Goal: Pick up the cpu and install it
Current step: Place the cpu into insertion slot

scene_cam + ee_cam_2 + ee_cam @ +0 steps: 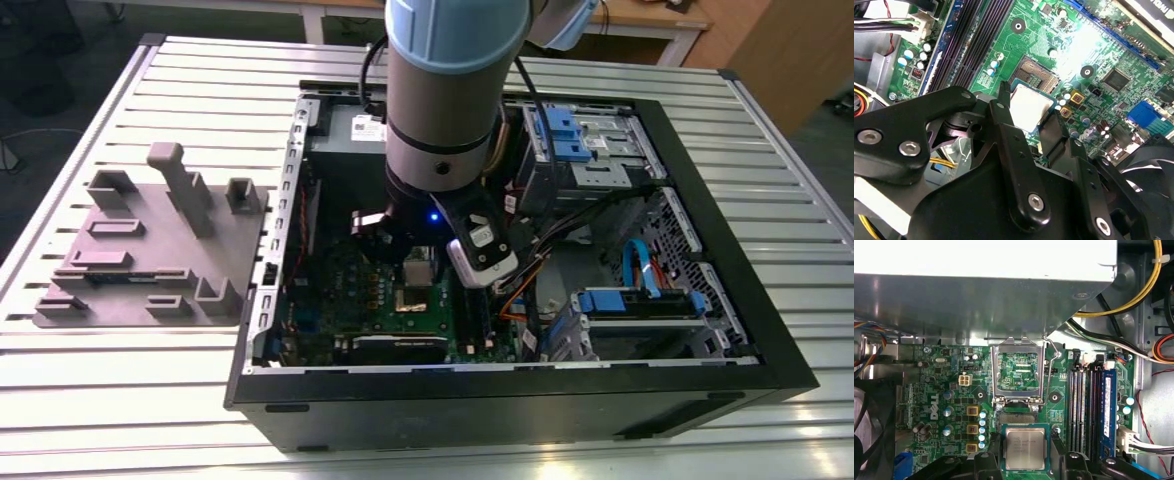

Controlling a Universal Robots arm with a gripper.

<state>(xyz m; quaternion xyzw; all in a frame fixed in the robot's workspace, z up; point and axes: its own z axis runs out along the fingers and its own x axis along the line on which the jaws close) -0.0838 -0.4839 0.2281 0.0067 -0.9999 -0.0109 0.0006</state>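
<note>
The cpu point(1025, 449) is a small square chip with a silvery top and a thin green rim. My gripper point(1026, 457) is shut on it, with a black finger point(1002, 117) against each of two opposite edges. The chip hangs just above the green motherboard point(939, 390), partly over the open socket point(1036, 75). The socket's metal frame point(1019, 367) is swung up and its lever is released. In the exterior view the arm reaches down into the open computer case point(747, 330), and the cpu point(422, 268) sits under the gripper.
A large grey metal box point(979, 290) overhangs the board beside the socket. Black memory slots point(1086, 405) run along one side and a fan point(869, 425) along the other. Cables point(1134, 295) and blue drive bays point(574, 135) fill the case's right. A grey fixture plate point(147, 250) lies outside the case.
</note>
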